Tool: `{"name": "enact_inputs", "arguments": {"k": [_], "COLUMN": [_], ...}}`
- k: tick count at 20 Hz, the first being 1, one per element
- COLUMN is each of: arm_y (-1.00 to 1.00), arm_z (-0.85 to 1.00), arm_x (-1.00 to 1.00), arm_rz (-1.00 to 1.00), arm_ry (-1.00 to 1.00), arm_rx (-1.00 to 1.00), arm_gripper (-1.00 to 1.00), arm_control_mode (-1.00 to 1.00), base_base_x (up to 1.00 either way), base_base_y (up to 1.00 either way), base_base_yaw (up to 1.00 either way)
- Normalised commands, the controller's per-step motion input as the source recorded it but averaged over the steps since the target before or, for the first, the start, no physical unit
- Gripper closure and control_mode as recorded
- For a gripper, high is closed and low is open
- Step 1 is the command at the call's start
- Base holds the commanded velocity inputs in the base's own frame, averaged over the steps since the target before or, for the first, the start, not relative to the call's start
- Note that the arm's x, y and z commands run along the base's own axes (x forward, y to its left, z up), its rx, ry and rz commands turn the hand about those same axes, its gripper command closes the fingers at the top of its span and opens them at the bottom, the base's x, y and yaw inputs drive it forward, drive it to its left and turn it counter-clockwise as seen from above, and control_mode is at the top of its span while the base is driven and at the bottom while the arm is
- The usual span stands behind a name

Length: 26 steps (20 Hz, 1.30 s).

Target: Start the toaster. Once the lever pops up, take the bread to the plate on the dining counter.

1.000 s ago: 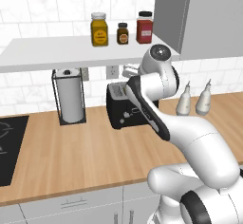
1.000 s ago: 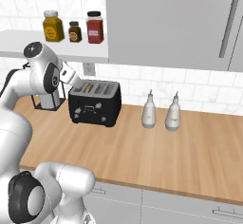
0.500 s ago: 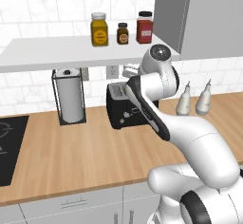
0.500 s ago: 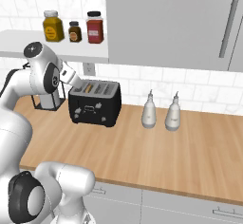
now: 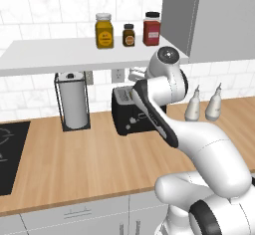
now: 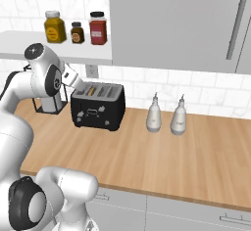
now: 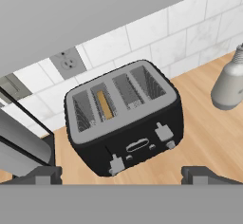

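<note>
1. Right now we hover above the toaster (image 7: 124, 118), which sits on the wall-side wood counter (image 5: 89, 164) just beside the paper towel holder (image 5: 73, 102) and against the tiled wall.
2. Our gripper (image 7: 121, 174) has its two finger tips spread wide apart at the bottom of the hand view, with nothing between them.
3. We see the bread (image 7: 105, 105) standing on edge in the second slot from the left in the hand view, sunk so that just its tan top edge shows; in the right base view it is a thin yellow-brown strip (image 6: 91, 91) in the toaster top.
4. We judge the left lever on the toaster front is already pressed down, so there is nothing to press now; we only wait for it to pop up.
5. The bread we expect to be light, rigid and crumbly, so we would pinch it gently across its flat faces, near the top edge once it rises.
6. Two bottles (image 6: 166, 115) stand well apart to the toaster's right, clear of our reach.
</note>
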Motion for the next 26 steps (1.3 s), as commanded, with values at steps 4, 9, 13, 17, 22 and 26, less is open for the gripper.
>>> {"name": "enact_inputs", "arguments": {"k": [4, 9, 13, 17, 22, 26], "arm_y": [0.0, 0.0, 0.0, 0.0, 0.0, 0.0], "arm_z": [0.0, 0.0, 0.0, 0.0, 0.0, 0.0], "arm_x": [0.0, 0.0, 0.0, 0.0, 0.0, 0.0], "arm_rz": [0.0, 0.0, 0.0, 0.0, 0.0, 0.0], "arm_ry": [0.0, 0.0, 0.0, 0.0, 0.0, 0.0], "arm_rx": [0.0, 0.0, 0.0, 0.0, 0.0, 0.0], "arm_gripper": [-1.0, -1.0, -1.0, -1.0, -1.0, -1.0], "arm_control_mode": [-1.0, -1.0, -1.0, -1.0, -1.0, -1.0], "base_base_x": [0.0, 0.0, 0.0, 0.0, 0.0, 0.0], "base_base_y": [0.0, 0.0, 0.0, 0.0, 0.0, 0.0], "base_base_yaw": [0.0, 0.0, 0.0, 0.0, 0.0, 0.0]}}
